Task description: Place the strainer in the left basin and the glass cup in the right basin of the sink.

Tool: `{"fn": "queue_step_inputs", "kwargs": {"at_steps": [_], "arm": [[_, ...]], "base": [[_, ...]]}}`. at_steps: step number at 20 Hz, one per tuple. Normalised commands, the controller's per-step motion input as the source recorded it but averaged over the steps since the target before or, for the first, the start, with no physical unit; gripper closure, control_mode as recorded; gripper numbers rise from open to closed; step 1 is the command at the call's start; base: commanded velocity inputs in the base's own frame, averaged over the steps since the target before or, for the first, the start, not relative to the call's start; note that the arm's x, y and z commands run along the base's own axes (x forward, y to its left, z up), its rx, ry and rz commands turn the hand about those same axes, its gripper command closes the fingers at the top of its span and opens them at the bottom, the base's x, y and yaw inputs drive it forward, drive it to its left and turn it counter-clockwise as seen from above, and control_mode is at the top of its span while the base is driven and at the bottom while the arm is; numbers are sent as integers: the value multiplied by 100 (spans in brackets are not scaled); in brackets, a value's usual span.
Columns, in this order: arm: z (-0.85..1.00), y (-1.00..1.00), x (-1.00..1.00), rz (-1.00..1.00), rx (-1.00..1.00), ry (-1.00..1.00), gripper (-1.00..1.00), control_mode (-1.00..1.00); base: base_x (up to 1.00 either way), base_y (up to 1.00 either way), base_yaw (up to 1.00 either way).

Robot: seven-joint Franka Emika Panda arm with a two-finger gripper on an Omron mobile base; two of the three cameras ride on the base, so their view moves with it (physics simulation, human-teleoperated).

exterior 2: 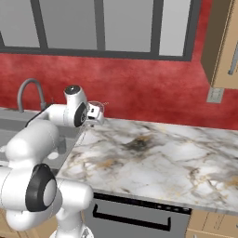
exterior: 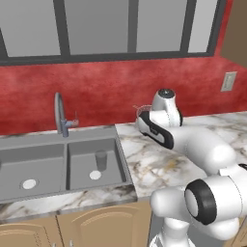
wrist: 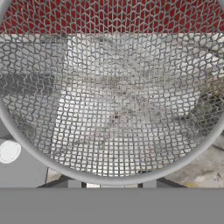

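The strainer (wrist: 114,109), a silver wire-mesh bowl, fills the hand view, its rim resting at my gripper (wrist: 112,184), which is shut on it. In the right base view the strainer (exterior 2: 98,107) is held just above the marble counter near the back wall, right of the sink (exterior: 126,166). The glass cup (exterior: 101,160) stands upright in the right basin (exterior: 82,150), beside its pale drain. The left basin (exterior: 34,159) holds nothing but its drain. Outside the rim, a grey basin floor and drain (wrist: 8,151) show at lower left.
The curved grey faucet (exterior: 60,115) rises at the sink's back edge. The marble counter (exterior 2: 158,153) stretches to the right. The red backsplash with an outlet (exterior: 228,81) lies behind, a wall cabinet (exterior 2: 222,44) hangs upper right, and a dishwasher front (exterior 2: 139,218) sits below.
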Motion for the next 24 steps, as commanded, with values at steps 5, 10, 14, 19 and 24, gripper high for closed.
{"fn": "queue_step_inputs", "kwargs": {"at_steps": [5, 10, 14, 19, 24], "arm": [[0, 0, 0, 0, 0, 0, 100, 100], [0, 0, 0, 0, 0, 0, 100, 100], [0, 0, 0, 0, 0, 0, 100, 100], [0, 0, 0, 0, 0, 0, 100, 100], [0, 0, 0, 0, 0, 0, 100, 100]], "base": [[0, 34, 0], [0, 31, 0], [0, 25, 0], [-8, 25, 0], [-16, 32, 0]]}}
